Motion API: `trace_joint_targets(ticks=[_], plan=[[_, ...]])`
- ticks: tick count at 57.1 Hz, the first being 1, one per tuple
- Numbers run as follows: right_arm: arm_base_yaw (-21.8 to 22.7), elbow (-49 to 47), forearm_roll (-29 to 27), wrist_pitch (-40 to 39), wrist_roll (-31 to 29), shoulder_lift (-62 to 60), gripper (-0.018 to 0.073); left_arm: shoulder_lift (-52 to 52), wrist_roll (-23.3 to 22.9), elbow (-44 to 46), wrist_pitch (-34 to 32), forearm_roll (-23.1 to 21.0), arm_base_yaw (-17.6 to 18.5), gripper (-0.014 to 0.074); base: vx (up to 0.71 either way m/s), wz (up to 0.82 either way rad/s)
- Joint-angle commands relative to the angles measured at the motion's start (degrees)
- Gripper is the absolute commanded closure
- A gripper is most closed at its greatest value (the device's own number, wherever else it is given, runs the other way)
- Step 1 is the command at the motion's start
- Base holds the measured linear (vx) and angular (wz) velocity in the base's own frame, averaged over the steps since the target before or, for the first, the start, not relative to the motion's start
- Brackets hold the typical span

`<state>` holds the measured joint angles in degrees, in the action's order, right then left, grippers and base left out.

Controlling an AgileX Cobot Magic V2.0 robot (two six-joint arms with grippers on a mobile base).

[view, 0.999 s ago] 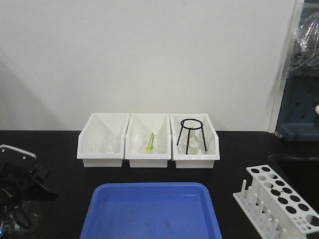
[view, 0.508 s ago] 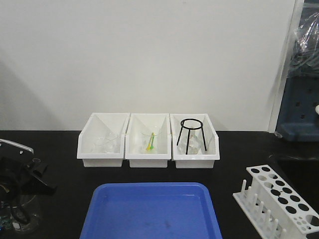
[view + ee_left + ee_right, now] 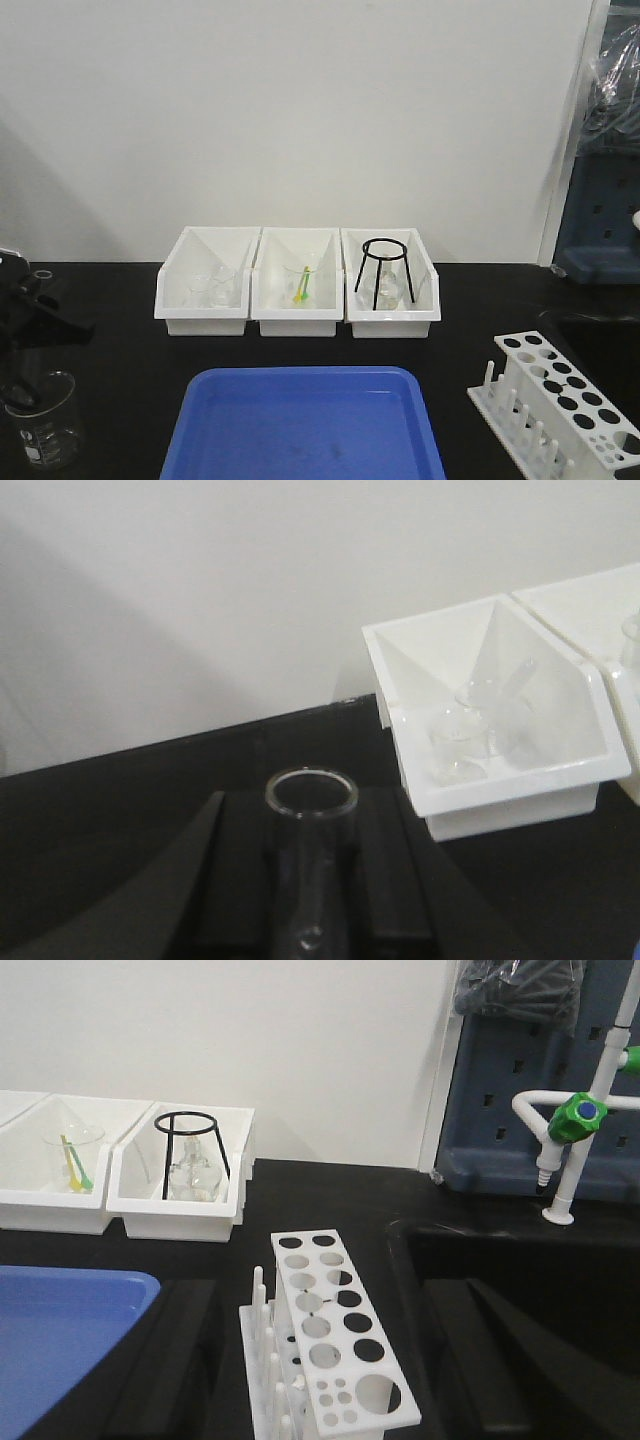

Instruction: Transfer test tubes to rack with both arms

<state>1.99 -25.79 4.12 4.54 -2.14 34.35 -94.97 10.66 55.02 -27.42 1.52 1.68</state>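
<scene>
At the left edge of the bench (image 3: 120, 350), a test tube (image 3: 300, 880) is being gripped in the left hand (image 3: 312, 865), pickup seemingly done, and carriage to the near-right rack (image 3: 565, 405) is being called for.

Left claw (image 3: 312, 825) has risen (test tube (image 3: 306, 880) gripped), baring the beaker (image 3: 45, 422).

Lower end of test tube (image 3: 311, 872) past bottom edge; corner of rack (image 3: 565, 396) past right edge.
</scene>
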Motion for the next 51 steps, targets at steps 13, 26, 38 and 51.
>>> trace_joint_targets(ticks=[13,26,38,51], plan=[[0.3,-1.9,-3.0,-6.4,0.2,2.4,0.0106,4.7,-10.1,1.5,-8.1,0.4,1.3,0.0601,0.0,0.0],[-0.2,-1.9,-7.1,-7.9,-0.1,7.8,0.0106,4.6,-16.7,2.2,-10.8,5.4,6.0,0.0599,0.0,0.0],[-8.1,-2.8,-5.5,-14.2,-0.4,14.6,0.0106,3.5,-20.2,8.2,-9.0,7.9,10.9,0.0596,0.0,0.0],[-18.1,-12.0,-4.1,-16.7,-0.4,28.0,0.009,2.2,-27.2,11.9,-8.2,7.8,15.1,0.0591,0.0,0.0]])
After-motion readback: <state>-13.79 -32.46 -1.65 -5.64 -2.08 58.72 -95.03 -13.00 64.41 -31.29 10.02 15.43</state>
